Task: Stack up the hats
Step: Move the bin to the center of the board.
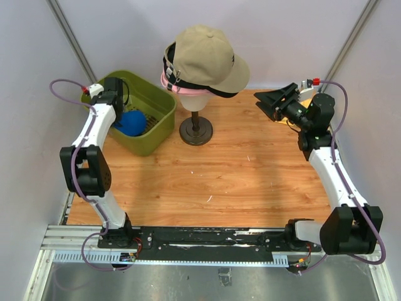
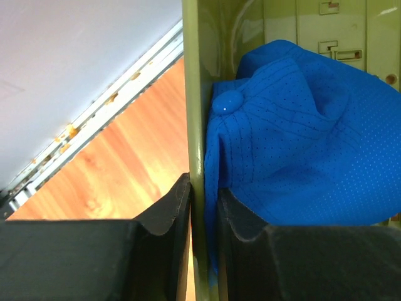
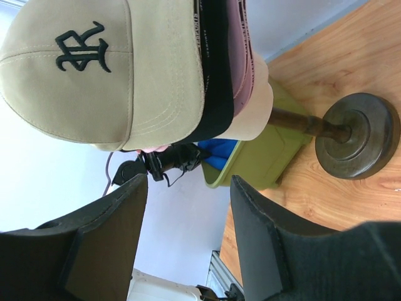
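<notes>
One blue hat (image 2: 301,138) unstacked | nipped, with bin wall (image 2: 195,75), inside my left gripper (image 2: 202,194) | right gripper (image 3: 188,188) agape, empty, stacked hats (image 3: 81,75) ahead

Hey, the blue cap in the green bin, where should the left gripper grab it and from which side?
Pinch the soft crown fabric of the blue cap just inward of its top button, coming straight down from above. It lies crumpled against the bin wall, brim hidden. Keep both jaws inside: the left gripper now straddles that wall, likely clamping wall and cap together.
</notes>
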Motion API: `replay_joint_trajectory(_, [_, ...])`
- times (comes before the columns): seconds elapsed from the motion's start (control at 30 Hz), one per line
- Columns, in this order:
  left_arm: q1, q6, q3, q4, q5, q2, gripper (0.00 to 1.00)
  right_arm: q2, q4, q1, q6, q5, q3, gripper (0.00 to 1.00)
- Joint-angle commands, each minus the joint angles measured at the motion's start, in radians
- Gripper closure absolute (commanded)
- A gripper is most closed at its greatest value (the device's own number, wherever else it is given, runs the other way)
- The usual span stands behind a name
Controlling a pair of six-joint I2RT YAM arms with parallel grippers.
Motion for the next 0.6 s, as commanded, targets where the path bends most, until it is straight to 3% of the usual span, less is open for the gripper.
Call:
replay_joint_trajectory(0.0, [0.037, -0.014, -0.106, -0.049, -0.069, -0.100, 1.00, -0.034, 0.016, 0.000, -0.002, -0.015, -0.008, 0.43])
replay_joint_trajectory(0.2, [0.065, -0.053, -0.250, -0.053, -0.078, -0.179, 0.93, -0.052, 0.007, 0.013, -0.008, -0.024, -0.017, 0.43])
replay_joint_trajectory(0.3, [0.073, -0.066, -0.269, -0.055, -0.051, -0.213, 0.76, -0.056, 0.010, 0.017, -0.008, -0.028, -0.027, 0.43])
replay_joint_trajectory(0.43, [0.074, -0.076, -0.249, -0.065, -0.006, -0.260, 0.45, -0.058, 0.019, 0.022, -0.004, -0.028, -0.031, 0.43])
replay_joint_trajectory(0.57, [0.074, -0.084, -0.228, -0.065, 0.045, -0.309, 0.34, -0.057, 0.030, 0.027, 0.002, -0.026, -0.029, 0.43])
